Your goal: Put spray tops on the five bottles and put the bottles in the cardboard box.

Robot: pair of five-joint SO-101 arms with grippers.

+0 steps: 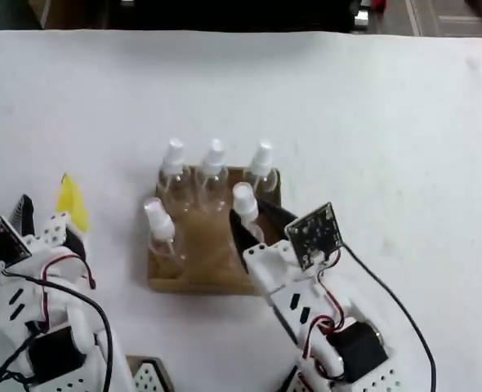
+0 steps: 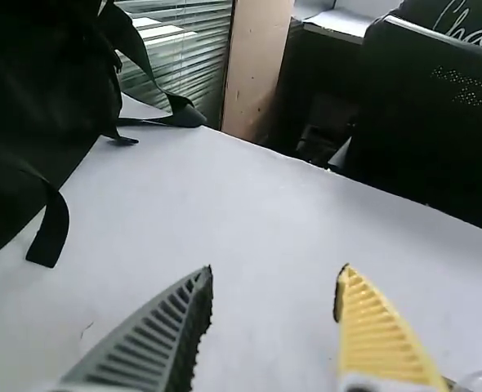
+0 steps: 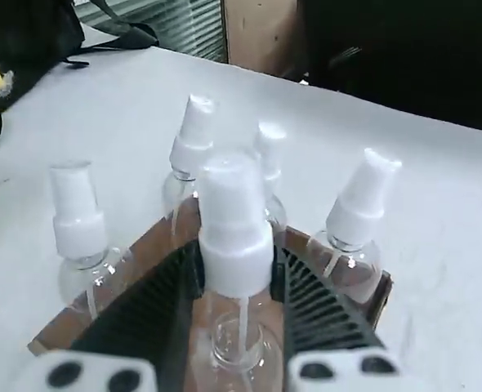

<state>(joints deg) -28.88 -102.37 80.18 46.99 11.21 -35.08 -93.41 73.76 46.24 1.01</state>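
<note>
Right wrist view: clear bottle (image 3: pixel 238 331), white spray top (image 3: pixel 234 233), upright between jaws.

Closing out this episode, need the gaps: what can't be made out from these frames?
Base of the held bottle: right wrist view, hidden by the right gripper and frame edge; high view, under the arm.
Near corner of the cardboard box: high view, behind that arm.
Tightness of the spray tops: high view, too small.
What the clear object beside the left gripper is: left wrist view, cut by the edge.

The bottles (image 1: pixel 212 192) are clear with white spray tops (image 1: pixel 215 155), and the cardboard box (image 1: pixel 196 282) looks plain brown.
</note>
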